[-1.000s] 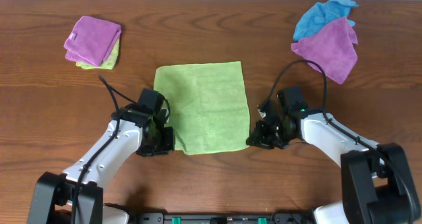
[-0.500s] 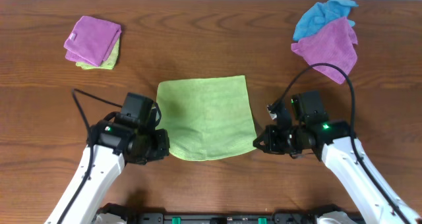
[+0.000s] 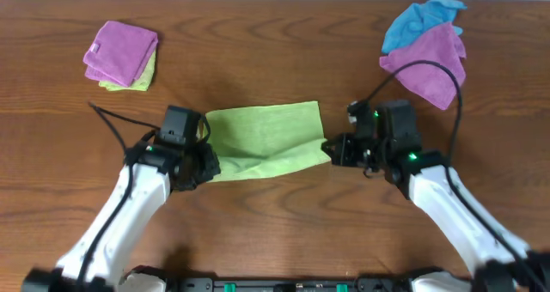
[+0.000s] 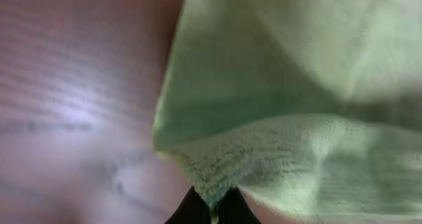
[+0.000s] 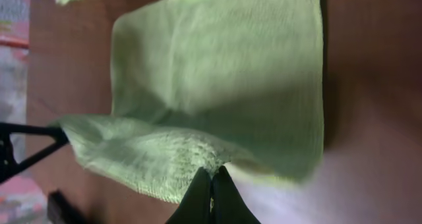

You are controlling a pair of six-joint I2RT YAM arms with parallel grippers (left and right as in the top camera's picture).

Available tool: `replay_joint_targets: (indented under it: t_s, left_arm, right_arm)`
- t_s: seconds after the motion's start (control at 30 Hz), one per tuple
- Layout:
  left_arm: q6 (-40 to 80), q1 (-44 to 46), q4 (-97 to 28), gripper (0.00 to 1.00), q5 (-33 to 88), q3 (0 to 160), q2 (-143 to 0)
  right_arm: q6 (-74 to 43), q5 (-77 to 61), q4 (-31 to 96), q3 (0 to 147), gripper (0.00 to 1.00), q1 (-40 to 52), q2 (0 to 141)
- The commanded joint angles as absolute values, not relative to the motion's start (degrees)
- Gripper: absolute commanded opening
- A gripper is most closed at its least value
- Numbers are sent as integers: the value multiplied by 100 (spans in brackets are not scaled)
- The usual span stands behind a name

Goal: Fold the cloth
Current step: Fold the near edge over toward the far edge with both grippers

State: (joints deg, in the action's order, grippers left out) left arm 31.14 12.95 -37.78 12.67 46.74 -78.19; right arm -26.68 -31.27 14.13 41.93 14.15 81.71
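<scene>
Jaws on both arms are closed to a narrow pinch, each clamping a near corner of the cloth (image 3: pixel 266 137). In the wrist views, the dark fingertips of the left gripper (image 4: pixel 211 209) and the right gripper (image 5: pixel 211 184) meet on a nub of fabric with no visible gap.

Seen close, the cloth is a soft lime-green microfiber with a fine looped, slightly fuzzy nap and no pattern. It sits at the middle of the table (image 3: pixel 275 232), between the two arms. Its far part lies flat on the wood, with a straight back edge and squared far corners. The near edge is held up and doubled back over that flat part — it sags and wrinkles between the two pinch points, so from overhead the cloth reads as a short, wide band with an uneven front line.

The table is dark brown wood with a long horizontal grain and a dull sheen. At far left lies a neatly folded purple cloth (image 3: pixel 122 50) stacked on a folded yellow-green cloth (image 3: pixel 146 76). At far right a crumpled purple cloth (image 3: pixel 430 62) overlaps a rumpled bright blue cloth (image 3: pixel 417 19) — the purple one close to the right arm.
</scene>
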Motion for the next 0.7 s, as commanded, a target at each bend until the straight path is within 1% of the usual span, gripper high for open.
replay_joint_targets:
  t_s: [0.0,0.1,0.27,0.4,0.67]
  left_arm:
    - [3214,1048,-3439,6,1192,4755,-8204]
    - [3212,731,-2891,6,1389,4755,-8479]
    - [3094,349,-2097,5,2062,4915,-8840]
    - [2755,355,-2029,6,2198,5457,-9262]
    - [2438,355,-2073,6,2425,6449,-10151]
  right_arm:
    - [-2902,-3087,996,4263,1,1466,8656]
    - [-2961,-3083,672,4611,2,1466,9126]
    - [-2954,-3083,709,5446,2,1466,9778]
    - [-3004,-2947,729,5870,2,1466,10020]
    - [-3122,-2329,539,5900,1,1466,10027]
